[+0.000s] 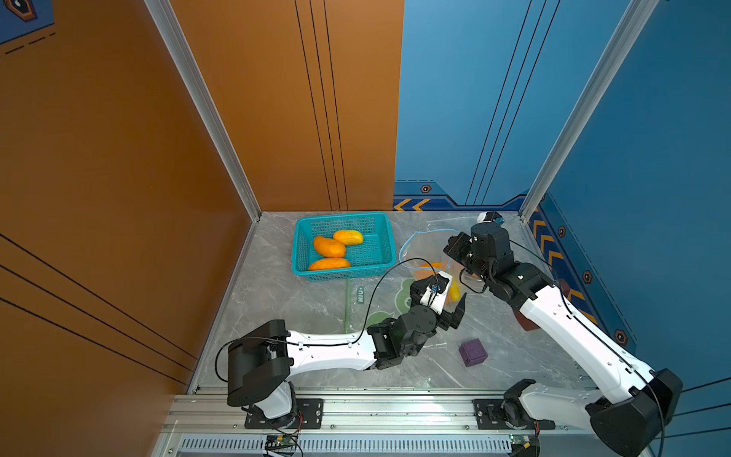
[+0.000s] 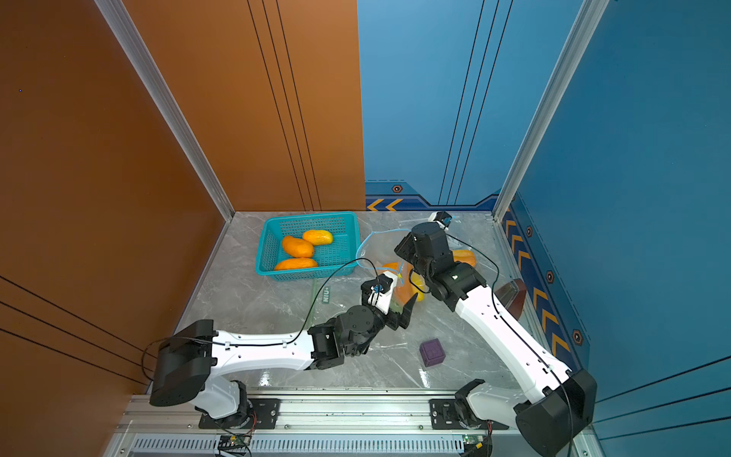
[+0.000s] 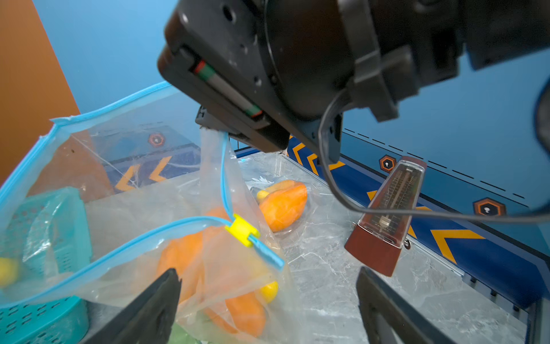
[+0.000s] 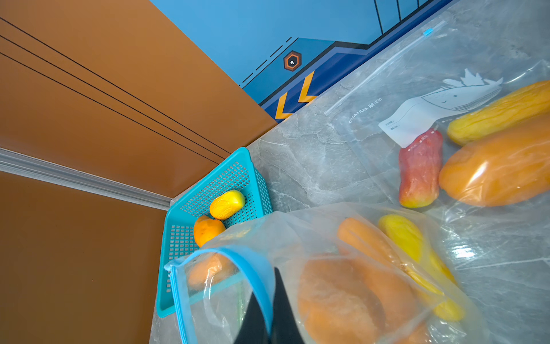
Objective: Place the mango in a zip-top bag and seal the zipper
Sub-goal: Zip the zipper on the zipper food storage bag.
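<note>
A clear zip-top bag (image 3: pixel 125 190) with a blue zipper rim and a yellow slider (image 3: pixel 241 230) hangs open over the table. An orange mango (image 3: pixel 184 256) lies inside it, also seen in the right wrist view as the mango (image 4: pixel 336 297), beside a yellow-tipped fruit (image 3: pixel 269 291). My right gripper (image 4: pixel 272 286) is shut on the blue zipper strip and holds that edge up; its tips (image 3: pixel 226 132) pinch the bag's film from above. My left gripper (image 3: pixel 268 272) is open, its fingers spread to either side of the bag's near lower part. In both top views the left gripper (image 1: pixel 453 302) (image 2: pixel 403 306) sits just in front of the bag (image 1: pixel 419 245).
A teal basket (image 1: pixel 344 221) at the back holds three mangoes (image 1: pixel 329 246). Another bag with fruit (image 4: pixel 494 160) lies flat behind. A brown metronome (image 3: pixel 387 214) stands by the right wall. A purple cube (image 1: pixel 472 352) sits at the front right. A flat printed bag (image 1: pixel 360 294) lies mid-table.
</note>
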Robot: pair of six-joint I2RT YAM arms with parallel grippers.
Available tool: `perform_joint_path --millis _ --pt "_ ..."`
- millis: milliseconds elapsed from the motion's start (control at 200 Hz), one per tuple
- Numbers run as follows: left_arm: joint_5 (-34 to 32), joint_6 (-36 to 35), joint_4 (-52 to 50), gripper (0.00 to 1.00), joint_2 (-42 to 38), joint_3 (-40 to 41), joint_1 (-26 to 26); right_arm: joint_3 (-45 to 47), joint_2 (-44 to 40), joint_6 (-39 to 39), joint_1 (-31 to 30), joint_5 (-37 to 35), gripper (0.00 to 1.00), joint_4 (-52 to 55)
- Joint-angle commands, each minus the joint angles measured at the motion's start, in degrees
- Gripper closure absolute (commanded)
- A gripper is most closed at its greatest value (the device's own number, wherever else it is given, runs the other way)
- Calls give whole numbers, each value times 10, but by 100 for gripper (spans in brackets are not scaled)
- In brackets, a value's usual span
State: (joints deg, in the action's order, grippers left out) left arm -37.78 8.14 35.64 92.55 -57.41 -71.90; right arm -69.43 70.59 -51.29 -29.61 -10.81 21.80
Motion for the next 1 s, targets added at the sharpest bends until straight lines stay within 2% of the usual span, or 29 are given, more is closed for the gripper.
perform_joint_path --millis 0,85,325,465,556,746,851,996 --pt "-68 -2 16 8 14 -33 7 5 -15 -4 -3 -16 100 -19" --pt "-74 7 16 12 15 -34 15 7 -17 -2 -3 -17 100 -18" --pt "-41 11 18 57 -1 -28 43 5 -18 14 -3 -21 100 -18" --pt "39 -6 18 81 -12 -26 61 -12 -21 43 -1 -22 100 -14" --pt "75 -25 19 93 -19 -31 73 -25 -24 62 0 -22 100 -10" --pt "200 -85 18 100 -39 -58 100 -64 -35 104 1 -20 99 -1" --pt "255 -109 17 100 -53 -71 115 -91 -44 128 1 -19 98 12" --pt "333 -110 16 100 -78 -77 148 -107 -70 150 2 -27 89 32"
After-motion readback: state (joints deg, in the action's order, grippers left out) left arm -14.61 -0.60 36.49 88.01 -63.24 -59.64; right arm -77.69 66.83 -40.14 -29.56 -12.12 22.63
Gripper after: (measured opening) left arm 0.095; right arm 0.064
